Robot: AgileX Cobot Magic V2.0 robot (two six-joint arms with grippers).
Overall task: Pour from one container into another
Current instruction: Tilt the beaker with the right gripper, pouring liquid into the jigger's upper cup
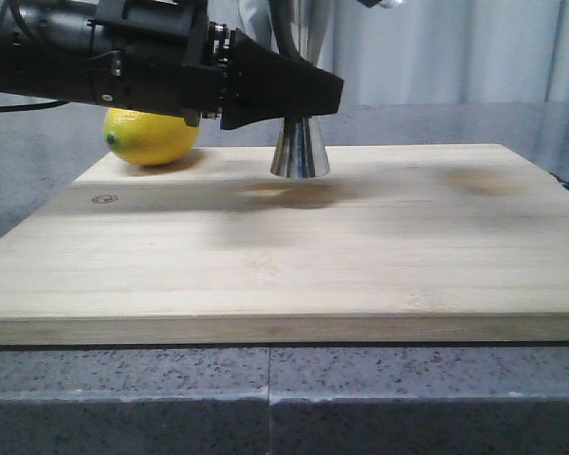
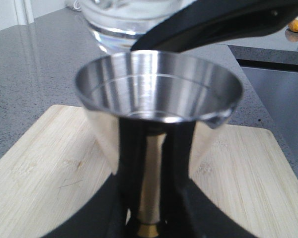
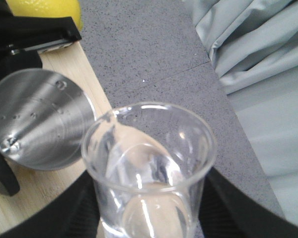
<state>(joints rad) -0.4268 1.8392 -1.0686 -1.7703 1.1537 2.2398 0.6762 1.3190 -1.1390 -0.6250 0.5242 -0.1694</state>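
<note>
Left gripper jaws clamped on waist of shiny steel hourglass jigger, upright on pale wooden board, right gripper jaws clasped clear glass beaker, lip tilted above jigger rim, yellow lemon behind left jaws.

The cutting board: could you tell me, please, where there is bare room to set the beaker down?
The cutting board is bare across its whole near half and its right side, from the jigger to the right edge. The back left is crowded: the lemon sits at that corner, and the left gripper closes around the jigger beside it. The beaker is held by the right gripper.
</note>
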